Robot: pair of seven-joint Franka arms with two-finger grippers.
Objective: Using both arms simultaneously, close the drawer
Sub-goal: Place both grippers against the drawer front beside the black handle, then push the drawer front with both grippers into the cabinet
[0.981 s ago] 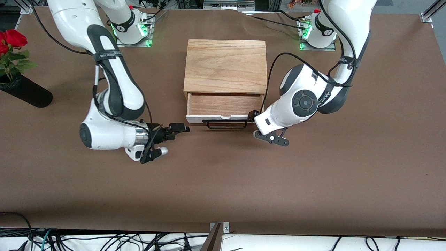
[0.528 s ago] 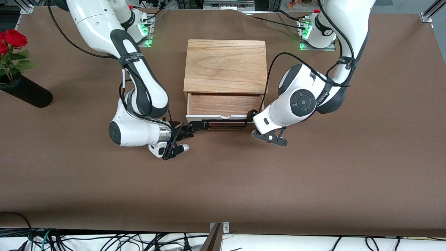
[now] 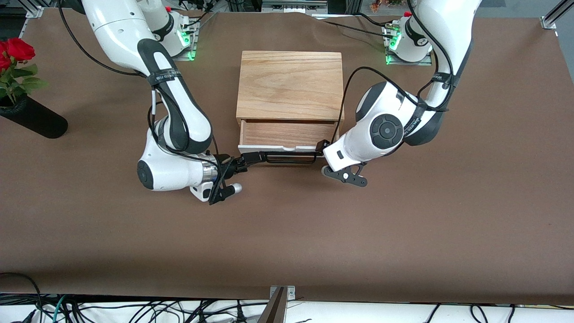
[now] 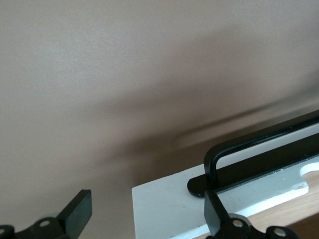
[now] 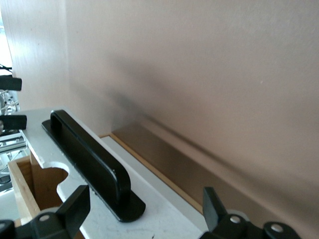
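Front and wrist views. The oak box (image 3: pixel 290 84) sits on the brown table (image 3: pixel 403 233) midway between the two arm bases. Its drawer (image 3: pixel 287 137) stands partly open on the side of the box nearer the front camera, its reddish-brown inside exposed and its white front panel (image 4: pixel 164 206) carrying the black wire handle (image 3: pixel 287 157).

The right gripper (image 3: pixel 252 157) lies at the handle's end toward the right arm's end of the table; its jaws are spread wide, with the handle mount and panel edge between the fingers (image 5: pixel 75 206) and nothing clamped.

The left gripper (image 3: pixel 322 147) lies at the handle's other end; its jaws are likewise spread, straddling the panel corner, one finger (image 4: pixel 217 219) close against the handle's mount.

A black vase (image 3: pixel 31 117) of red roses (image 3: pixel 18 51) stands well apart from the box, at the right arm's end.
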